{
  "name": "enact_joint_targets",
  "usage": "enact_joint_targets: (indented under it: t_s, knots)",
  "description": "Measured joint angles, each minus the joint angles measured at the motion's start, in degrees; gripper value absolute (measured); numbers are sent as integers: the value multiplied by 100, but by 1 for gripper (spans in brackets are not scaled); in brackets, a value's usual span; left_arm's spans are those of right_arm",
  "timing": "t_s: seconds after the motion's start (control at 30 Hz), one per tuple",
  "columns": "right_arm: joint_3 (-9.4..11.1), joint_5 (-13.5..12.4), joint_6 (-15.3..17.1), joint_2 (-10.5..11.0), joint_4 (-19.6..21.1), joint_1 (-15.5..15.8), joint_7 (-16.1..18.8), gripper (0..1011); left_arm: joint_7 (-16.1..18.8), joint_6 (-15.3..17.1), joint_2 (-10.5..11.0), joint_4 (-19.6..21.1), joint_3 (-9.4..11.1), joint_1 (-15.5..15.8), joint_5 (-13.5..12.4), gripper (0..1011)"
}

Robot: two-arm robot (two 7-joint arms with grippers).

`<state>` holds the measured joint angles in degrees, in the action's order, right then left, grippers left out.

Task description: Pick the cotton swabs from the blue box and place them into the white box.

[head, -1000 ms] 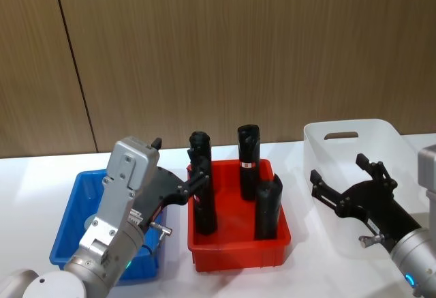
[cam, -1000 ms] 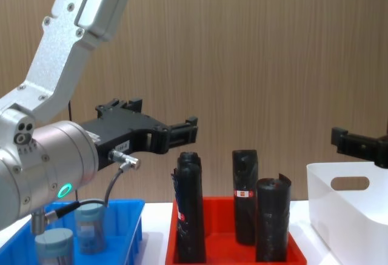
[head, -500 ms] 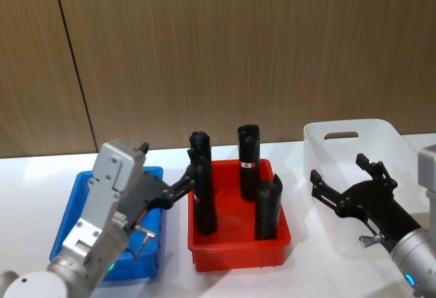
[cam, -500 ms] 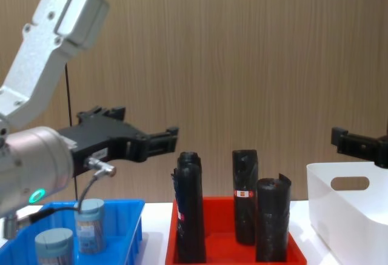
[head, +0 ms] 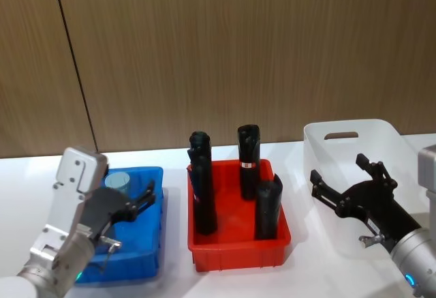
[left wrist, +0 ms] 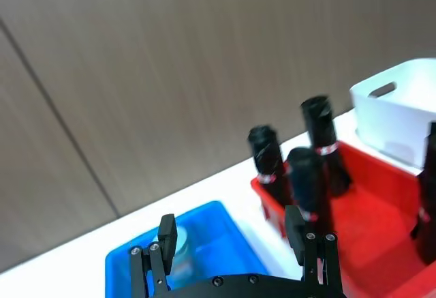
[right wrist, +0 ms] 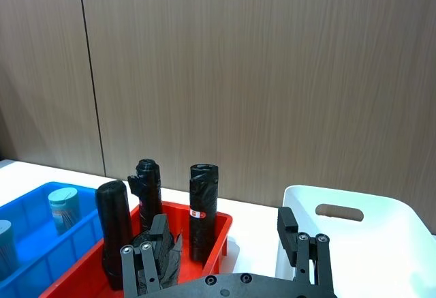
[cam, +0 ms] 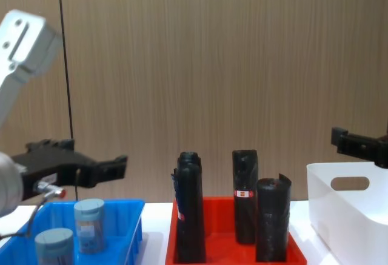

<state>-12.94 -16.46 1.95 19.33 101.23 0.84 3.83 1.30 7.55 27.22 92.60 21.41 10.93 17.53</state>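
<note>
1. Head view: the left gripper [head: 142, 201] hangs over the blue box [head: 155, 172] with its fingers spread wide and nothing between them. One jar of cotton swabs [head: 117, 180] stands at the box's far end, and the arm hides the near left part of the box. The right gripper [head: 337, 168], also wide and empty, hovers at the near left side of the white box [head: 340, 126]. Between the two boxes, a red tray [head: 238, 256] on the white table [head: 34, 168] holds upright black rolls [head: 268, 209]. The far roll bears a red-and-white label that is too small to read.
2. Left wrist view: the two black fingers stand well apart. A jar sits in the blue box just behind one finger and is partly hidden by it. The rolls show red-and-white bands, too blurred for any writing to be made out. The white box is cut off at the picture's edge.
3. Right wrist view: the fingers are wide apart and hold nothing. Two jars stand in the blue box, one cut off at the edge. A roll's red label has white marks that cannot be read. The white box shows its oval handle cut-out.
4. Chest view: both jars stand upright in the blue box, with the left gripper above them and clear of their lids. One tip of the right gripper enters at the right edge above the white box, and the rest of it is cut off. A wood-panel wall [cam: 242, 65] lies behind.
</note>
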Motion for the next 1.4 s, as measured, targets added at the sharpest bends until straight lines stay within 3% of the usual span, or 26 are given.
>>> enact_joint_targets:
  t_s: [0.47,0.87,1.4]
  knots:
    - [0,0,0,0,0,0,-1,1002,221,348,40,-365,-196,-46,656,1000]
    - [0,0,0,0,0,0,0,1002,216,453,-95,-870,-281,84,1089,1000]
    - [0,0,0,0,0,0,0,1002,38,506,-281,-1423,-307,306,1282,1000]
